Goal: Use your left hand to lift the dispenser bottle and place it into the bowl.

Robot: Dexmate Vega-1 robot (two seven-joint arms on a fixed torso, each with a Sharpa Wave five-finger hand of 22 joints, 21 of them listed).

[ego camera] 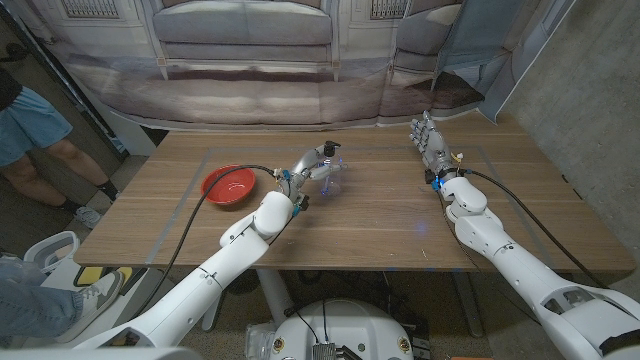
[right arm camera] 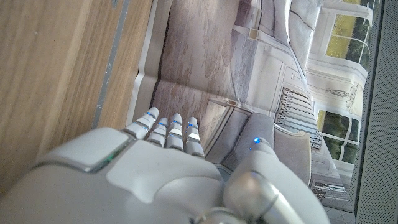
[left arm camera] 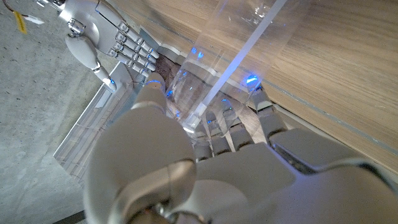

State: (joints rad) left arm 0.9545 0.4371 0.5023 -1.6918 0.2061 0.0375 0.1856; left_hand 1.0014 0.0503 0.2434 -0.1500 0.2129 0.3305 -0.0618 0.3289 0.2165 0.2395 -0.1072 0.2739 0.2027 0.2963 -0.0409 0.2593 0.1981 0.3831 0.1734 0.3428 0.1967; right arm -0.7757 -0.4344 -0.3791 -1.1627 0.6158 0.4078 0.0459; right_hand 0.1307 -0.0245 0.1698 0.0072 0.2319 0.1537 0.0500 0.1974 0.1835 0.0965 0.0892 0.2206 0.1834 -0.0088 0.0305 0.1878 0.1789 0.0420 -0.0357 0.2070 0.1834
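The clear dispenser bottle (ego camera: 331,174) with a black pump top stands near the table's middle, right of the red bowl (ego camera: 230,186). My left hand (ego camera: 303,170) wraps around the bottle from its left side. In the left wrist view the fingers (left arm camera: 231,122) and thumb close on the clear bottle (left arm camera: 214,68), whose inner tube shows. I cannot tell whether the bottle's base touches the wood. My right hand (ego camera: 430,143) stands at the far right of the table with its fingers straight and together, holding nothing; the right wrist view shows it (right arm camera: 168,168) the same way.
The wooden table (ego camera: 380,225) has taped lines near its edges. A person's legs (ego camera: 45,140) show at the left edge, and a shoe (ego camera: 92,292) at the lower left. A backdrop with a printed sofa (ego camera: 245,40) hangs behind the table.
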